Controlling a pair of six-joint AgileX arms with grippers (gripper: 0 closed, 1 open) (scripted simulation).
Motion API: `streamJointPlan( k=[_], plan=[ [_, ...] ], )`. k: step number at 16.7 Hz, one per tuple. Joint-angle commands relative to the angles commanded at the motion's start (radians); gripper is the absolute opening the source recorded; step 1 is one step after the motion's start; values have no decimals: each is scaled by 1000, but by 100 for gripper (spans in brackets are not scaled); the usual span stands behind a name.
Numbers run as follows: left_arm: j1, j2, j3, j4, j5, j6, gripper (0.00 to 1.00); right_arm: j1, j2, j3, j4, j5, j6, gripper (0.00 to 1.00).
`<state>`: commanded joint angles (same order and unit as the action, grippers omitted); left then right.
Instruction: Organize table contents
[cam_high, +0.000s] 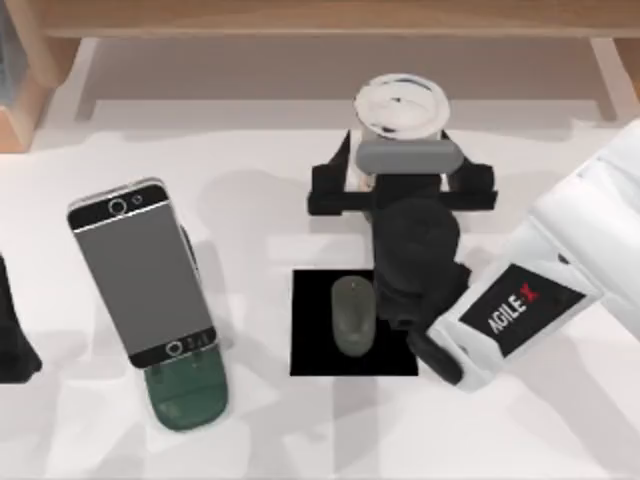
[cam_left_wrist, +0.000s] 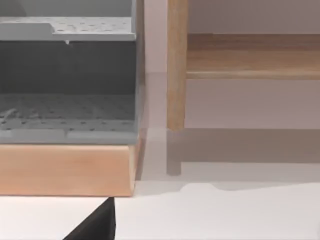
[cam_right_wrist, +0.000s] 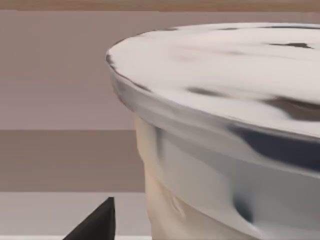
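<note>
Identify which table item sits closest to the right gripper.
The bubble-tea cup: the right gripper is right at it, while mouse and phone lie farther off.

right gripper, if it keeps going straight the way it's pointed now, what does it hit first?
Most likely the clear lidded bubble-tea cup: the right gripper points at it, and the right wrist view shows it very close. Whether they touch is unclear.

Grey mouse (cam_high: 353, 314) on black pad (cam_high: 312, 345); grey-screened, black-ended phone (cam_high: 141, 272); dark green stand (cam_high: 187, 396); cup (cam_high: 401, 106) lid white with dark smears, perhaps reflections; white table (cam_high: 300, 430).
</note>
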<state>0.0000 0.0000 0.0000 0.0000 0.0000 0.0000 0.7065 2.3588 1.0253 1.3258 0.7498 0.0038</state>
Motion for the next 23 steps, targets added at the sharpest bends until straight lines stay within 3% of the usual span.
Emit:
streamJointPlan(
  k=[13,23],
  plan=[
    [0,0,0,0,0,0,100,0,0,0,0,0,0,2],
    [0,0,0,0,0,0,100,2,-5,-2,-3,0,1,0]
  ],
)
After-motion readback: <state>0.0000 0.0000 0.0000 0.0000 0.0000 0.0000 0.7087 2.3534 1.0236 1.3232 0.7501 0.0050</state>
